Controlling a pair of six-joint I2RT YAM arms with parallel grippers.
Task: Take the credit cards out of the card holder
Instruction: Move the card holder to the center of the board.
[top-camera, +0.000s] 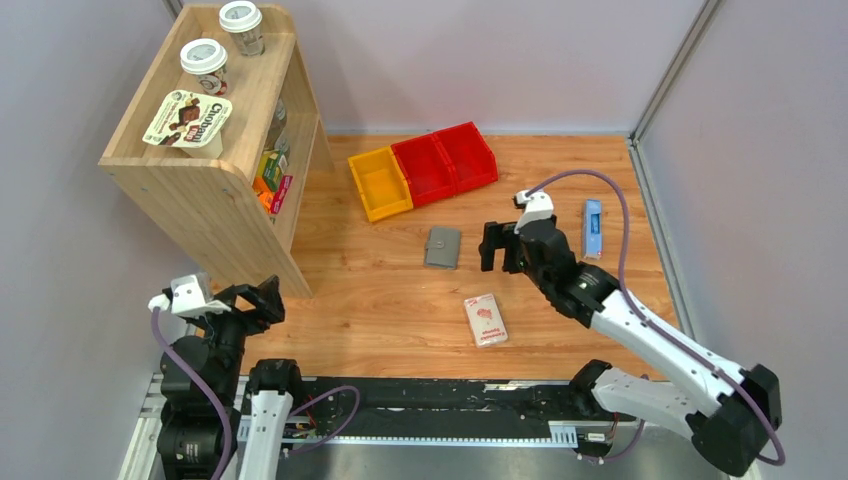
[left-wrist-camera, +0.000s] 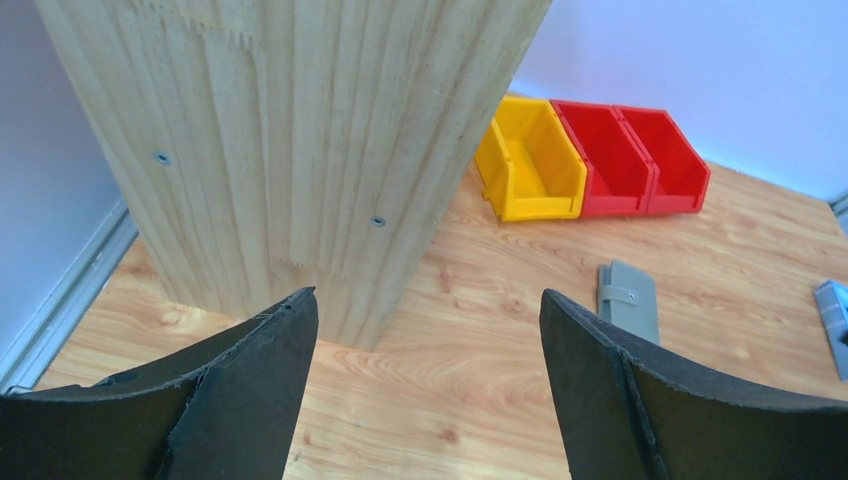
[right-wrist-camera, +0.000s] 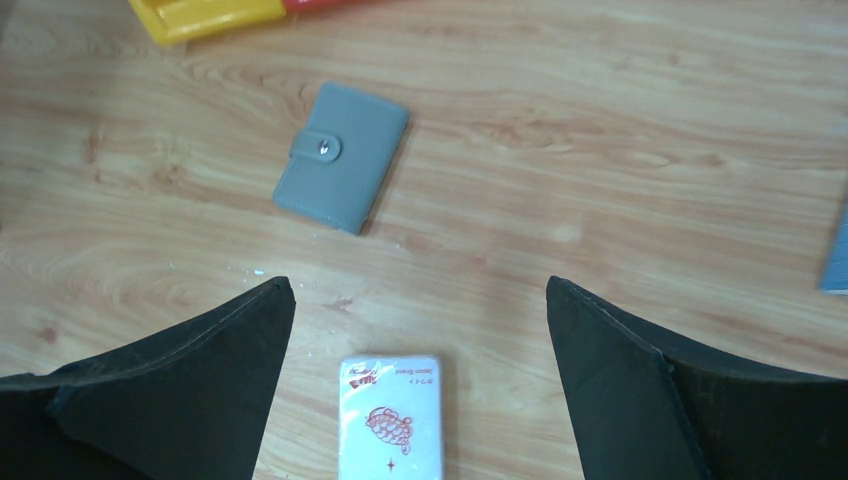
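Left claw (left-wrist-camera: 430, 300) wide, holding nothing, high at 7 o'clock of the wooden surface (top-camera: 380, 300), facing the shelf unit's (top-camera: 205, 190) side panel; white-and-pink packet (top-camera: 486, 320) lies flat at 5 o'clock of the card holder (top-camera: 443, 248). Right claw (top-camera: 500, 246) also wide, nothing in it, hovering just at the card holder's 3 o'clock; holder flat mid-surface, grey, snap tab fastened, untouched. Farther back: yellow bin (top-camera: 380, 183) at its 11 o'clock, two red bins (top-camera: 445, 162) at 12, blue object (top-camera: 592, 228) at 3 past the right claw.
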